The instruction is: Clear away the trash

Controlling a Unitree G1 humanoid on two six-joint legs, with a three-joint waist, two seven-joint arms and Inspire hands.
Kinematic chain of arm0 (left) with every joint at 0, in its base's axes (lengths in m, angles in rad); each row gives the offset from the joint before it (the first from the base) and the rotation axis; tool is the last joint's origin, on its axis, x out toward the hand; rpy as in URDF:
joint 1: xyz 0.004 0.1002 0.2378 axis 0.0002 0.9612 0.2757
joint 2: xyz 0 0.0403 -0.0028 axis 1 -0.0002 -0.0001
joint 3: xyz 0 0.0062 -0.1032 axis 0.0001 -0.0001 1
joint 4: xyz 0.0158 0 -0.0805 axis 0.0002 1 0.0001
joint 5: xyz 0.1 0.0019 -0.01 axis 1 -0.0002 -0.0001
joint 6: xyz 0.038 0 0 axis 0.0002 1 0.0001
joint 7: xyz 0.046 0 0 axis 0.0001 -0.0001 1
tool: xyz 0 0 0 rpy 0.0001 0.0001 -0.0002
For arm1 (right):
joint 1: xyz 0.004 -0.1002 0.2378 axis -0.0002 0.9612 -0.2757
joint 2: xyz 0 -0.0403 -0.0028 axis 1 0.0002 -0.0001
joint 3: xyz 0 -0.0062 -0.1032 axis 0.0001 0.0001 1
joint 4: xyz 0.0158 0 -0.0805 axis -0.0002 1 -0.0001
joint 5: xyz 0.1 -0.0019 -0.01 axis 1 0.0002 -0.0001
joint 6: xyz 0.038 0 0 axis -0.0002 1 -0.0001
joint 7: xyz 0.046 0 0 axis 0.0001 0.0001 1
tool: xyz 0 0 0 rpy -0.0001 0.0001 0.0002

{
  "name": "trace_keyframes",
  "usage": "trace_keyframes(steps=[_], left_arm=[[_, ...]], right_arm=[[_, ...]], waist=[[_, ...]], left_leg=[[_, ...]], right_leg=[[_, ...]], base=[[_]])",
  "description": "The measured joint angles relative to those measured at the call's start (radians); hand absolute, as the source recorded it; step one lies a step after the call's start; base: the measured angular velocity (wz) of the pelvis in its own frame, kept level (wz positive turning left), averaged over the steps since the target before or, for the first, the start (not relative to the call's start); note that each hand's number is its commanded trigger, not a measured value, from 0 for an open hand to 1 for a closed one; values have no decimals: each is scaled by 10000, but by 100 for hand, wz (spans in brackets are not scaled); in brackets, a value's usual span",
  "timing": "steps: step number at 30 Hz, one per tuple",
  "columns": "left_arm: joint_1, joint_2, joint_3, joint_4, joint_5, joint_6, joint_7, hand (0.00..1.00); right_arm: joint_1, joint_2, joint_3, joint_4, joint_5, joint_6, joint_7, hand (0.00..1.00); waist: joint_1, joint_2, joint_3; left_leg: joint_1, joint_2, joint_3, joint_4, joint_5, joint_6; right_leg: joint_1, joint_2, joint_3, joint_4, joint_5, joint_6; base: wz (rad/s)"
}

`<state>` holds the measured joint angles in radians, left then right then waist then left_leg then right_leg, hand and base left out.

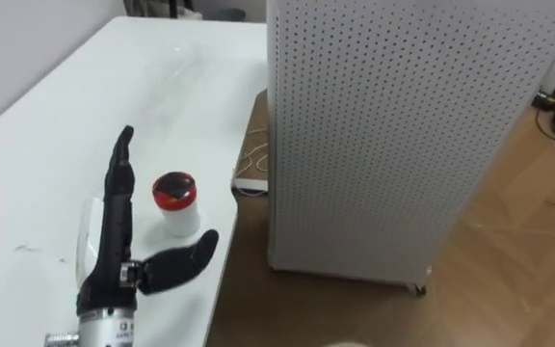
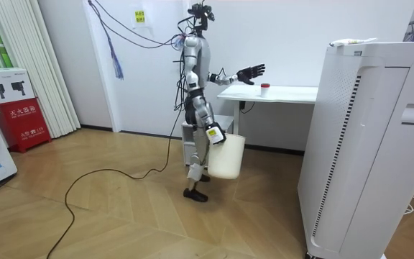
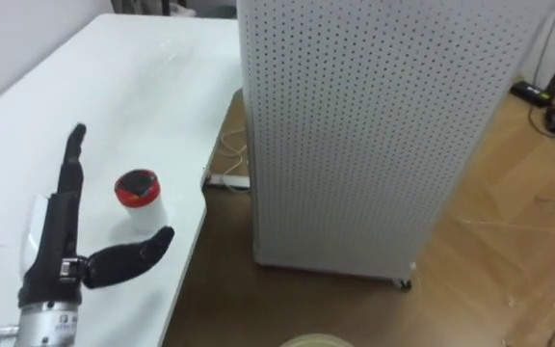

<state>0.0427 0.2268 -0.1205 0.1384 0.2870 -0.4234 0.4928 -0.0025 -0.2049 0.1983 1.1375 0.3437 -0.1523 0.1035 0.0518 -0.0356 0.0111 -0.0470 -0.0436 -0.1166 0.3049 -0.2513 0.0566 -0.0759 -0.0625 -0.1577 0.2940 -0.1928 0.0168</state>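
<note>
In the left eye view, the left hand (image 1: 114, 241) lies low over the white counter (image 1: 56, 125), near its right edge. Its fingers (image 1: 120, 159) are straight and pressed together, pointing away from the robot, and the thumb (image 1: 176, 260) is spread out to the right. A small white jar with a red lid (image 1: 175, 200) stands upright on the counter in the gap between fingers and thumb, just beside them; contact cannot be told. A tall white perforated cabinet (image 1: 393, 125) stands on the wooden floor (image 1: 509, 251) to the right of the counter.

In the room view, the robot stands at the counter's end, its left arm stretched over it. Its right hand (image 2: 214, 134) hangs at its side with a white bucket (image 2: 226, 160) below it; that hand's fingers are closed on the bucket.

The right eye view shows the same hand and jar.
</note>
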Motion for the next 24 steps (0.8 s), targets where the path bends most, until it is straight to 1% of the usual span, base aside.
trace_keyframes(steps=[1, 5, 7, 9, 11, 13, 15, 16, 17, 18, 19, 20, 21, 22, 24], left_arm=[[0, 1, -6, -28, 1, 0, 0, 0], [67, 9, 0, -27, 0, 7, 1, 0], [207, 86, -40, 12, -64, 70, 0, 0], [353, 103, -94, 12, -180, 133, 21, 0], [551, 118, -191, 13, -203, 288, 37, 0], [852, 127, -261, 57, -205, 342, 50, 0], [898, 181, -371, 246, -208, 390, 55, 0], [901, 198, -416, 374, -219, 401, 52, 0], [899, 207, -416, 422, -229, 412, 48, 0], [843, 177, -480, 479, -306, 436, 12, 0], [596, 73, -666, 493, -398, 462, -35, 0], [546, 81, -752, 537, -405, 462, -35, 0], [634, 96, -866, 683, -511, 486, -12, 0], [730, 142, -886, 906, -615, 529, 25, 0], [732, 170, -870, 1189, -745, 673, 24, 0]], right_arm=[[-14, -43, 158, 29, -1, -1, 48, 100], [-142, -17, 227, 349, -40, 8, 256, 100], [-155, 11, 232, 343, -124, 8, 314, 100], [-124, 31, 261, 279, -173, 8, 302, 100], [-116, 31, 259, 225, -338, 8, 277, 100], [-113, 51, 265, 191, -434, 7, 278, 100], [-113, 55, 362, 191, -440, 7, 273, 100], [-119, 61, 465, 192, -445, 7, 261, 100], [-127, 84, 517, 191, -443, 6, 241, 100], [-55, 151, 522, 206, -406, -7, 189, 100], [-14, 95, 387, 261, -364, 2, 171, 100], [31, 163, 293, 320, -375, 51, 144, 100], [77, 189, 254, 329, -418, 101, 165, 100], [73, 180, 207, 324, -489, 99, 183, 100], [10, 140, 162, 64, -658, 80, 175, 100]], waist=[[64, -23, -14], [98, -104, -17], [29, -168, -27], [19, -207, -42], [12, -215, -41], [-75, -238, -54], [-165, -261, -46], [-164, -352, -9], [-189, -443, 53], [-223, -746, 146], [-253, -591, 97], [-172, -676, 60], [81, -693, 49], [199, -602, 99], [256, -474, 139]], left_leg=[[117, 19, -30, -122, 12, -16], [363, 66, -93, -438, 22, -30], [440, 59, -254, -532, 23, -33], [478, 60, -228, -537, 24, -33], [542, 63, -230, -554, 24, -34], [623, 60, -232, -581, 25, -36], [639, 34, -201, -517, 25, -36], [474, -50, 7, -120, 31, -54], [184, -144, 279, 516, 28, -133], [-567, -248, 865, 772, -93, -420], [-1333, -87, 1003, -61, 618, -139], [-1508, -33, 1379, 145, 878, -49], [-1359, 0, 1717, 36, 949, 49], [-1169, 24, 1683, -37, 948, 50], [-989, -8, 1662, -55, 940, 52]], right_leg=[[128, 68, -80, -145, 1, -1], [431, 124, -142, -491, 1, -1], [638, 143, -152, -754, 10, 9], [674, 149, -85, -776, 9, 9], [724, 149, -64, -778, 9, 9], [844, 142, -64, -849, 9, 9], [954, 87, -25, -927, 10, 7], [1049, -26, 300, -953, 18, -3], [1190, -126, 694, -1070, 28, -9], [1334, -306, 1682, -1289, 43, 16], [1184, -254, 2031, -1214, -16, 107], [1089, -340, 2043, -1168, -139, 263], [984, -395, 1520, -1071, -179, 442], [977, -378, 1149, -1133, -90, 468], [836, -380, 800, -1524, 243, 397]], base=[[9], [8], [12], [5], [0], [2], [12], [18], [33], [68], [72], [42], [-9], [-25], [-22]])
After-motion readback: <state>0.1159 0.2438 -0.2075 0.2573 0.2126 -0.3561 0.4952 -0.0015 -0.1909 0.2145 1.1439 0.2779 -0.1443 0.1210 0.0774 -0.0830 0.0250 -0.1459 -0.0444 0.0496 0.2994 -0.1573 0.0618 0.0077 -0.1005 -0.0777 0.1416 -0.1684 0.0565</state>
